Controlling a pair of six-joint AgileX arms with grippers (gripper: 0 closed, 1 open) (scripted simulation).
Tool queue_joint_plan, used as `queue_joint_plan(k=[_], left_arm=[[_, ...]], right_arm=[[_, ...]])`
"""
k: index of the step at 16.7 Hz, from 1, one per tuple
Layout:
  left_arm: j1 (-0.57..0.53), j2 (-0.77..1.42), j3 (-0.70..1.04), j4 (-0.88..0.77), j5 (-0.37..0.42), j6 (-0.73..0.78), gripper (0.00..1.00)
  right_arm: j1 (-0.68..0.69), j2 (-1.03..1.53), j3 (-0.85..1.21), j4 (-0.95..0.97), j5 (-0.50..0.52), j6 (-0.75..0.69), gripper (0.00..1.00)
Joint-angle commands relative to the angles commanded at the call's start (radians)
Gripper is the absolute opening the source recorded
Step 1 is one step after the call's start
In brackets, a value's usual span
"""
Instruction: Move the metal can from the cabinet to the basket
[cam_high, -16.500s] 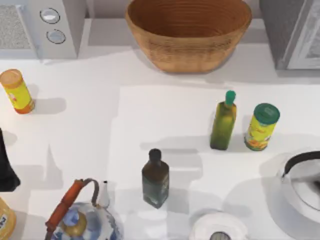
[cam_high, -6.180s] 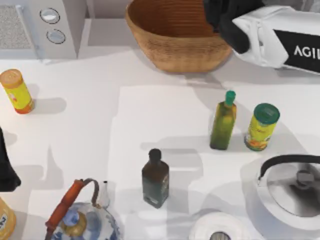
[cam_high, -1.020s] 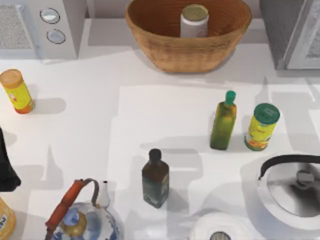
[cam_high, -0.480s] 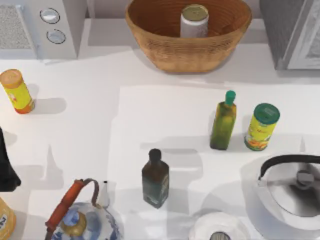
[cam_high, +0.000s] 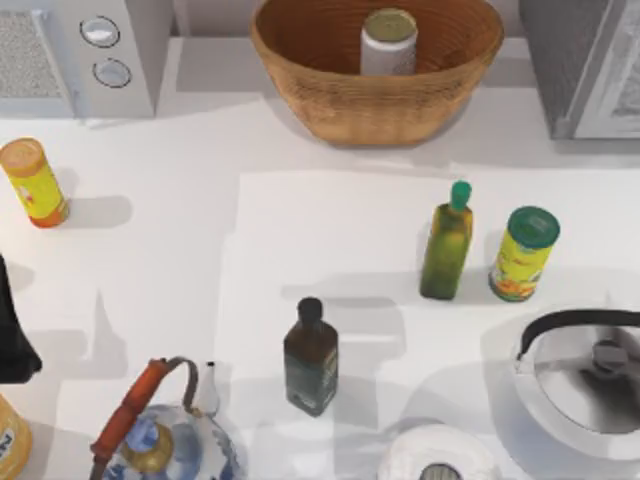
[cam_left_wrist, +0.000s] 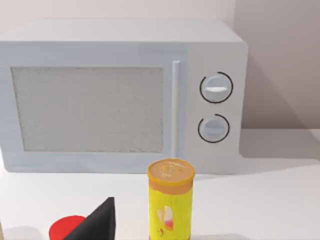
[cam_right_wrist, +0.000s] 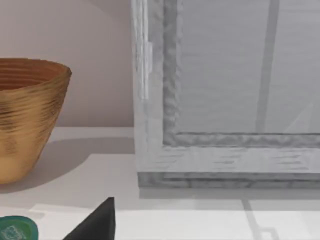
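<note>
The metal can (cam_high: 389, 42), pale grey with a dull gold top, stands upright inside the wicker basket (cam_high: 330, 95) at the back middle of the table. The grey cabinet (cam_high: 578, 60) with its white-framed door sits at the back right; its door panel (cam_right_wrist: 235, 75) is beside the basket's wall (cam_right_wrist: 25, 115). My left arm (cam_high: 12, 335) is parked at the table's left edge. One dark finger (cam_left_wrist: 100, 222) of the left gripper and one finger (cam_right_wrist: 97, 222) of the right gripper show far to the side, holding nothing.
A white microwave (cam_high: 85, 55) stands at the back left, an orange-lidded yellow can (cam_high: 35, 183) in front of it. A green bottle (cam_high: 446, 245), green-lidded can (cam_high: 523, 253), dark bottle (cam_high: 311, 360), patterned teapot (cam_high: 165, 440) and steel kettle (cam_high: 585, 375) crowd the front.
The basket was empty at first; the can now stands in it. The right arm that hung over the basket's right rim has withdrawn from the top view. Nothing moved in the last second.
</note>
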Motion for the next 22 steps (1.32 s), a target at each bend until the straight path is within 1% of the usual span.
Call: queue_joint_plan(k=[2, 4, 7, 13, 15, 22], left_arm=[[0.000, 0.000, 0.000, 0.000, 0.000, 0.000, 1.00], [0.000, 0.000, 0.000, 0.000, 0.000, 0.000, 1.00], [0.000, 0.000, 0.000, 0.000, 0.000, 0.000, 1.00], [0.000, 0.000, 0.000, 0.000, 0.000, 0.000, 1.00], [0.000, 0.000, 0.000, 0.000, 0.000, 0.000, 1.00], [0.000, 0.000, 0.000, 0.000, 0.000, 0.000, 1.00]], right_arm=[[0.002, 0.004, 0.002, 0.001, 0.002, 0.000, 1.00], [-0.028, 0.030, 0.027, 0.029, -0.009, 0.007, 1.00], [-0.147, 0.137, 0.115, 0.143, -0.067, 0.039, 1.00], [-0.533, 0.533, 0.262, 0.499, -0.257, 0.102, 1.00], [-0.618, 0.646, 0.287, 0.583, -0.325, 0.109, 1.00], [-0.847, 1.012, 0.388, 0.889, -0.571, 0.108, 1.00]])
